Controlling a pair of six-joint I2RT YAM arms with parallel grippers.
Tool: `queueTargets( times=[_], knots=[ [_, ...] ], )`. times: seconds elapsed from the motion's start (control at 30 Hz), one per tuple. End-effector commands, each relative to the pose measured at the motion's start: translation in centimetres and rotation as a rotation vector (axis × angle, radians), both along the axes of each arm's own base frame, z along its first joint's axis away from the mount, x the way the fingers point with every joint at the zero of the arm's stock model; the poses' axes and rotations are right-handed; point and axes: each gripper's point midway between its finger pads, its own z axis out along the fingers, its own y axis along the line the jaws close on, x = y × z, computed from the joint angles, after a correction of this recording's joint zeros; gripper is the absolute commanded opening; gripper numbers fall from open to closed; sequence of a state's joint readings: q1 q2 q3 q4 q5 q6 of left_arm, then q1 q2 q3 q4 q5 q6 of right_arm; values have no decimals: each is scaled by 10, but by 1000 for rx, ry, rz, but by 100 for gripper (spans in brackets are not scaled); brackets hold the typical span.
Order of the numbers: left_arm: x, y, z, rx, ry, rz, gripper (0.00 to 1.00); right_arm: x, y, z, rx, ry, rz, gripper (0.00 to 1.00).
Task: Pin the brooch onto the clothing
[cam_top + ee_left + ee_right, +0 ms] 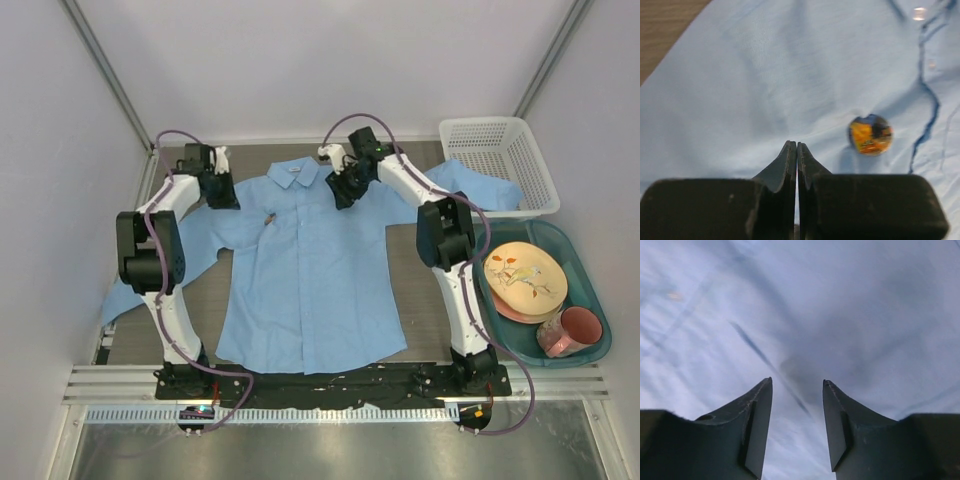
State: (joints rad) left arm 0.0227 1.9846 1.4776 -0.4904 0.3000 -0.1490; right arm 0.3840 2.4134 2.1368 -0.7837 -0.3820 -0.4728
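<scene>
- Both arm bases sit at the near edge in the top view. Beyond them the shirt [310, 280] lies flat and face up on the surface [412, 300], collar at the far end. The brooch [270, 217] rests on the chest, just left of the button line. The left end effector [225, 192] hangs over the left shoulder, and the right end effector [345, 190] hangs over the right shoulder beside the collar.
- Left wrist view: the left end effector [797, 147] is clenched, its tips together with nothing visible between them, close over the cloth. The brooch [870, 134] lies ahead and to the right, apart from the tips. A lip of fabric seems to lap its far edge, but I cannot tell whether the pin has caught.
- Right wrist view: blurred. The right end effector [797, 385] is released, its jaws apart around nothing, with bare shirt fabric beneath.
- Judgement: the fastening probably needs securing or checking. Thin cloth bunches easily, so any press on the brooch should come straight down. The other end effector should hold the fabric flat just beside it, not drag it sideways.
</scene>
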Motion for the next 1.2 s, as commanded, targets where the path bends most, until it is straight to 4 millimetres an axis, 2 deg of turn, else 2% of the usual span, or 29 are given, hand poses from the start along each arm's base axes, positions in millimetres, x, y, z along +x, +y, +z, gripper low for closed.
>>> queueTargets(
  times=[0.0,0.07,0.1,0.17,0.27,0.33,0.47,0.5,0.57,0.63,0.7,0.73,0.77,0.8,0.97,1.03,1.13,1.17],
  knots=[
    [19,-34,20,-44,-68,-72,5,-40,68,66,99,-105,222,48],
    [21,-42,16,-63,-51,-68,5,-52,86,58,94,-95,264,46],
    [20,-43,6,-64,-22,-66,5,-57,91,53,92,-87,276,45],
    [24,-46,3,-64,-12,-60,5,-60,101,39,69,-82,285,44],
    [23,-38,-14,-23,38,-31,3,-59,103,15,26,-66,272,42],
    [19,-33,-24,-1,76,-21,0,-57,98,4,-8,-60,259,40],
    [13,-21,-38,44,118,7,0,-59,74,-18,-113,-56,270,38],
    [14,-14,-40,57,120,22,0,-65,66,-29,-139,-33,274,38],
    [13,-8,-49,75,145,37,0,-72,55,-35,-180,-22,300,38],
    [17,4,-51,93,147,61,0,-84,39,-47,-217,19,326,37],
    [18,8,-58,99,167,61,0,-98,25,-58,-256,65,348,36],
    [24,7,-55,95,158,57,0,-101,21,-59,-263,71,357,35],
    [24,20,-60,92,176,76,0,-105,17,-62,-269,85,363,35],
    [26,22,-60,89,176,73,0,-111,13,-64,-278,101,367,34],
    [36,16,-59,67,166,45,0,-124,12,-63,-259,147,393,35],
    [35,16,-63,65,177,40,0,-127,19,-57,-227,161,404,37],
    [34,12,-62,48,184,19,0,-122,37,-33,-144,144,406,44],
    [34,7,-57,25,172,-11,0,-112,47,-17,-104,113,401,46]
  ],
)
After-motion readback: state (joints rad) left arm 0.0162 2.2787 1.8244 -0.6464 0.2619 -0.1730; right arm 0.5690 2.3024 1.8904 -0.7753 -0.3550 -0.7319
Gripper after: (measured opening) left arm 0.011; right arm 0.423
